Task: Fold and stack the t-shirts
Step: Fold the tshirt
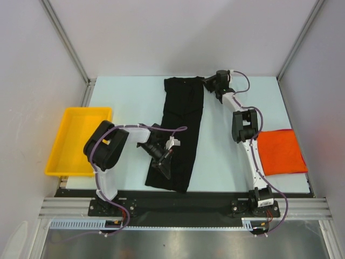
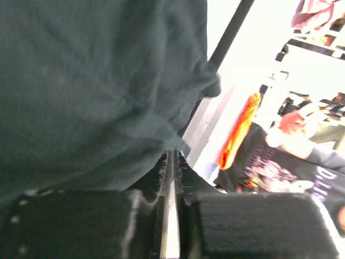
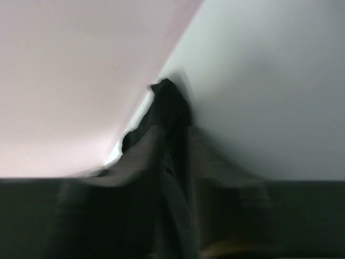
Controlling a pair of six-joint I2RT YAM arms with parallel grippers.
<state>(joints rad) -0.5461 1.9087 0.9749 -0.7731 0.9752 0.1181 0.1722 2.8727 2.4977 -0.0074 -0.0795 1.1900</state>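
I have the left end effector (image 1: 165, 159) shut empty just above the black t-shirt (image 1: 184, 110), the right end effector (image 1: 209, 82) letting go of its far corner

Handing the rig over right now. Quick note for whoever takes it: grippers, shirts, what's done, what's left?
Left gripper: shut empty just above the large black cloth t-shirt, near its near end.
Right gripper: at that shirt's far right corner. The wrist view is blurred, but it looks to be letting go of the cloth.
Black shirt: mid-table, a long narrow strip folded lengthwise.
Orange-red cloth t-shirt: folded flat at the table's right edge.
Yellow plastic tray: at the left edge.
Done: the orange-red shirt's fold, the black shirt's lengthwise fold.
Left: fold the strip crosswise, then stack the two.
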